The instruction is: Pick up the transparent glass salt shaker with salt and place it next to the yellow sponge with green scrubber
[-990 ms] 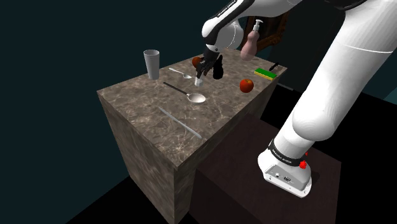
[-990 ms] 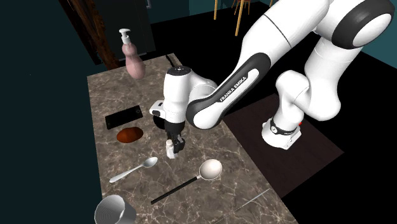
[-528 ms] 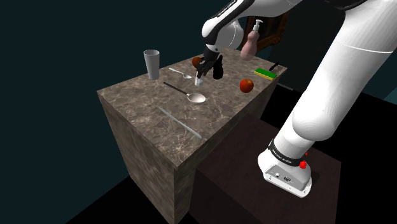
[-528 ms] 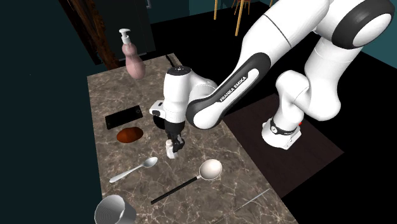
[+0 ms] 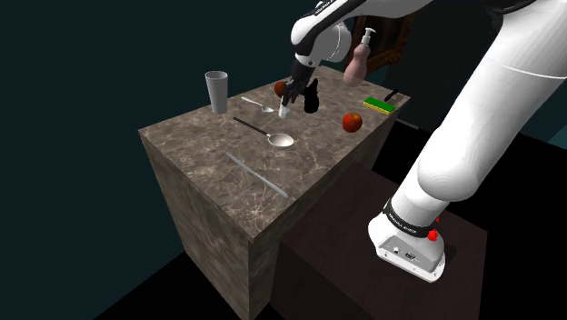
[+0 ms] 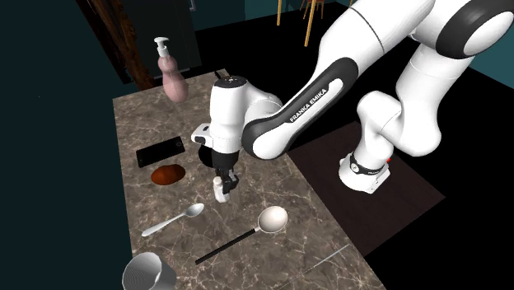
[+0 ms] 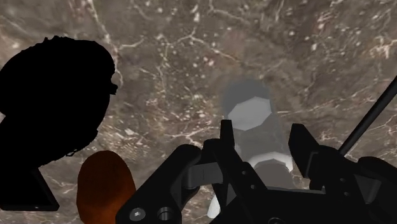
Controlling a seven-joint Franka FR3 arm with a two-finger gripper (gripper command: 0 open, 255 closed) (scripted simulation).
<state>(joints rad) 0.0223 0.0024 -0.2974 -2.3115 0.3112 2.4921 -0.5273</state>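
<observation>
One carry across the bench: shaker gripped, sponge off to the right

The pincer (image 6: 224, 178) points down at the bench (image 5: 209, 155). Its two fingers are closed against the sides of the salt shaker (image 7: 251, 113), a pale whitish piece with a faceted cap. The shaker hangs upright with its long axis along the fingers. Its base is at or just above the stone top; I cannot tell which.

The move turns on where the yellow-and-green sponge (image 5: 380, 105) lies. It is well apart from the pincer, toward the shoulder view's right, near the far corner of the bench. A red apple (image 5: 353, 122) sits on the near side of that line and a pink soap bottle (image 5: 360, 60) on the far side, so the path likely runs between them.

The shoulder view gives the sponge and the route. The wrist view gives the fingers' contact on the shaker's sides.
</observation>
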